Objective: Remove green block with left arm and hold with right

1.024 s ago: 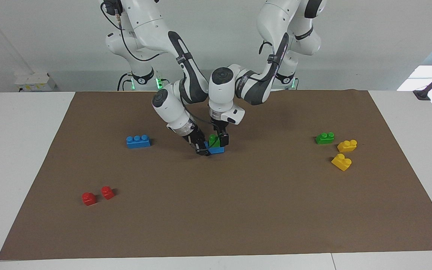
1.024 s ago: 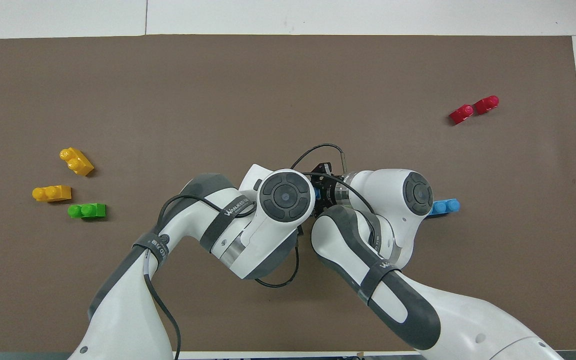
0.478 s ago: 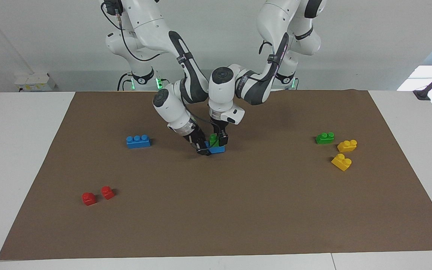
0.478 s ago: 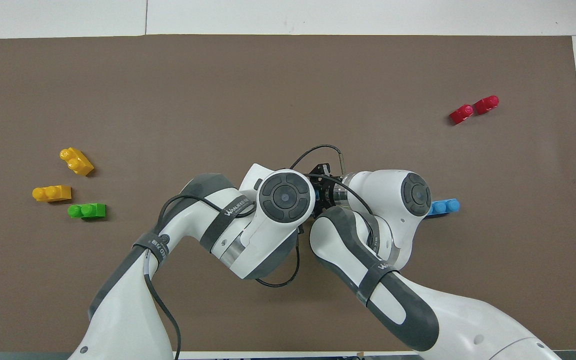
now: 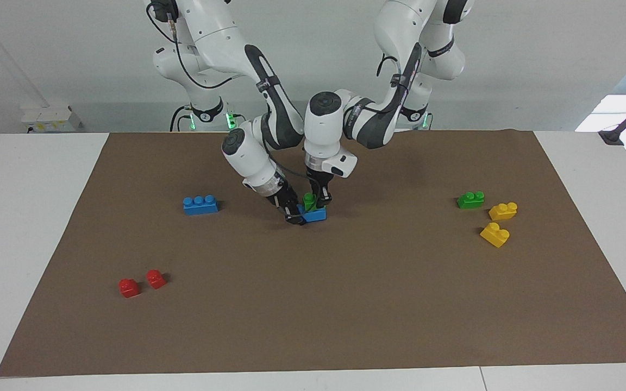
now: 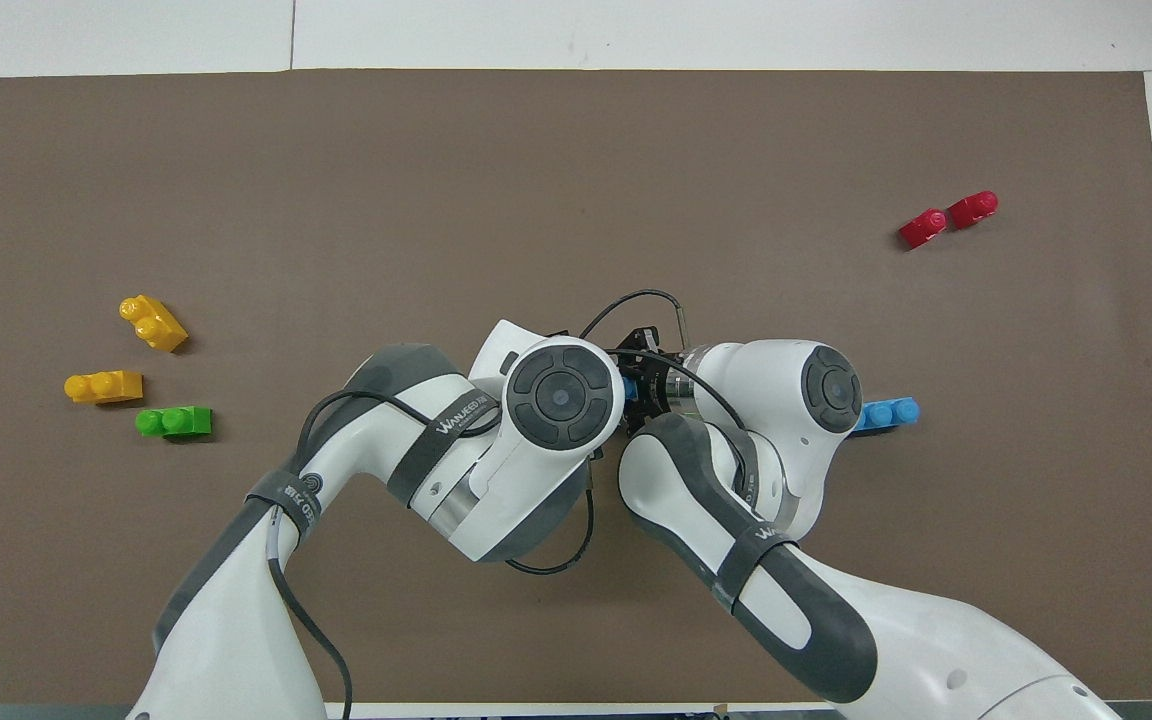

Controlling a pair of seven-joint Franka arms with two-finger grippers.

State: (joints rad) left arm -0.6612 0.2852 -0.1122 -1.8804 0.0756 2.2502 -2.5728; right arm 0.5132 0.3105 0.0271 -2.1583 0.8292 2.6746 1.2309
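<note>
Mid-job here: my left claw (image 5: 317, 204) is down on the green block (image 5: 308, 200), which sits stacked on a blue brick (image 5: 314, 215) around the middle of the mat (image 5: 345, 304). Its fingers are clamped on the green block, one on each side. My right claw (image 5: 293, 215) comes in low and slanted from the other side and is pinched on the end of the blue brick, pinning it to the mat. From overhead my own wrists cover the whole stack, so I'm going off the facing view.

So the step in hand, as I read it, is the grip before the pull. The block isn't off yet; it's seated on the blue one. Next move should be a lift with the left, maybe with a little rocking since the studs probably bite, while the right keeps the base down. If the right slips, the whole stack likely comes up together.

No containers anywhere, just loose bricks on the mat. There's a second green block (image 5: 470, 200) and two yellow bricks (image 5: 498, 223) near the left arm's end. Another blue one (image 5: 200, 205) and two red bits (image 5: 142, 283) sit toward the right arm's end.
</note>
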